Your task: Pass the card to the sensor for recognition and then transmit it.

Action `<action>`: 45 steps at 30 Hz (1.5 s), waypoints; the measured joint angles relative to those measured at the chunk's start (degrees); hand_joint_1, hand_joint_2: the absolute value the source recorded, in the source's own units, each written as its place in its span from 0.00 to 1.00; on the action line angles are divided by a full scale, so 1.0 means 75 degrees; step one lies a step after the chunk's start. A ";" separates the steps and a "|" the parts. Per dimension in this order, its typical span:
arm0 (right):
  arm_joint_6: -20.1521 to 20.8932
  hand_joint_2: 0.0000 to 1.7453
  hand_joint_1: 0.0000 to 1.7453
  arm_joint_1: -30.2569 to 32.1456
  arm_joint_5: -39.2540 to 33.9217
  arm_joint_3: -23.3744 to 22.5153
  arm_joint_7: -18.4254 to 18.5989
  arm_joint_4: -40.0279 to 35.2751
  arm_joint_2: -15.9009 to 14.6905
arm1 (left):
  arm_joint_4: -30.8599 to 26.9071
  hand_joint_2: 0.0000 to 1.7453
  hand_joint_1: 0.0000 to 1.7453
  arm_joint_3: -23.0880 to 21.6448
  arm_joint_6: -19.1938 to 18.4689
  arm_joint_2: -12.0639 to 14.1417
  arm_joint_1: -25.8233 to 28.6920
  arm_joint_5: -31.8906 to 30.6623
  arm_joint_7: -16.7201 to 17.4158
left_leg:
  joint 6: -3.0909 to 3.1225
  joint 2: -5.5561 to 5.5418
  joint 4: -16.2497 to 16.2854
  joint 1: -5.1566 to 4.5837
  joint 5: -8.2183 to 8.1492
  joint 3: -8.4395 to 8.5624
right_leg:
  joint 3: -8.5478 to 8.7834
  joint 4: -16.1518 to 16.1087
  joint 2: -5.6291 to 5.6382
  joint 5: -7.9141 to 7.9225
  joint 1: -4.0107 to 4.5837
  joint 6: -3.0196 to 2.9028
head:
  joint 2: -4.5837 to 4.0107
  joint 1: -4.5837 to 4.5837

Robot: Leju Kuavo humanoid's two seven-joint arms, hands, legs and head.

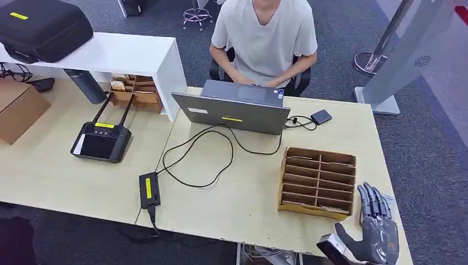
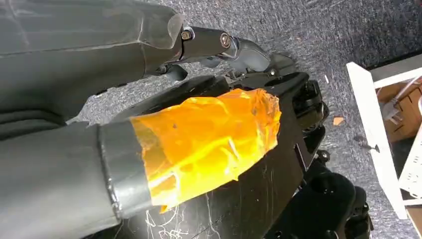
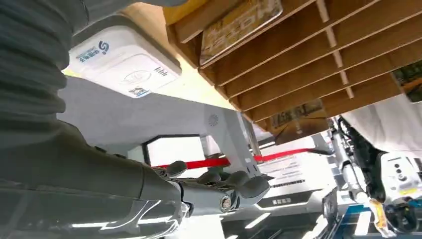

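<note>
Beside the slotted wooden rack [image 1: 317, 181], a card [image 3: 241, 29] lies along its slot; right hand [image 1: 375, 226] open, empty.

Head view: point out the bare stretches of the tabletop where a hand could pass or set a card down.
Widest bare patch: between the wooden slotted rack and the looping black cable, in front of the laptop. Another lies on the left table, nearer than the black router. Crowded: around the laptop, its cable and power brick. The right hand hovers by the rack's right side.
</note>
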 joint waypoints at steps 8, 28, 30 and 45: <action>-0.0006 1.00 0.00 -0.0001 -0.0093 0.0426 0.0003 -0.0017 -0.0120 | 0.0000 0.00 0.00 0.0000 -0.0052 -0.0003 -0.0019 -0.0041 0.0020 | 0.0000 0.0000 0.0000 0.0000 0.0000 0.0000 | 0.0000 0.0000 0.0000 0.0000 0.0000 0.0000 | 0.0000 -0.0003; -0.0006 1.00 0.00 -0.0304 0.0163 0.0589 0.0425 0.0644 -0.0327 | 0.0038 0.00 0.00 0.0000 -0.0256 -0.0012 -0.0093 -0.0210 0.0070 | 0.0000 -0.0002 0.0000 -0.0001 0.0000 0.0000 | 0.0000 -0.0001 -0.0001 0.0000 0.0000 0.0000 | 0.0000 0.0000; -0.0006 1.00 0.00 -0.0352 0.0163 0.0450 0.0405 0.0821 -0.0330 | 0.0050 0.00 0.00 0.0000 -0.0274 -0.0012 -0.0094 -0.0257 0.0070 | 0.0000 -0.0001 0.0000 -0.0001 0.0000 0.0000 | -0.0001 -0.0001 0.0000 0.0000 -0.0001 0.0000 | 0.0000 -0.0003; -0.0009 1.00 0.00 -0.0450 0.0186 -0.0011 0.0405 0.1384 -0.0344 | 0.0082 0.00 0.00 0.0000 -0.0294 -0.0015 -0.0098 -0.0303 0.0079 | 0.0000 -0.0001 0.0000 -0.0001 0.0000 0.0000 | 0.0000 0.0000 -0.0001 0.0000 0.0000 0.0000 | 0.0000 0.0000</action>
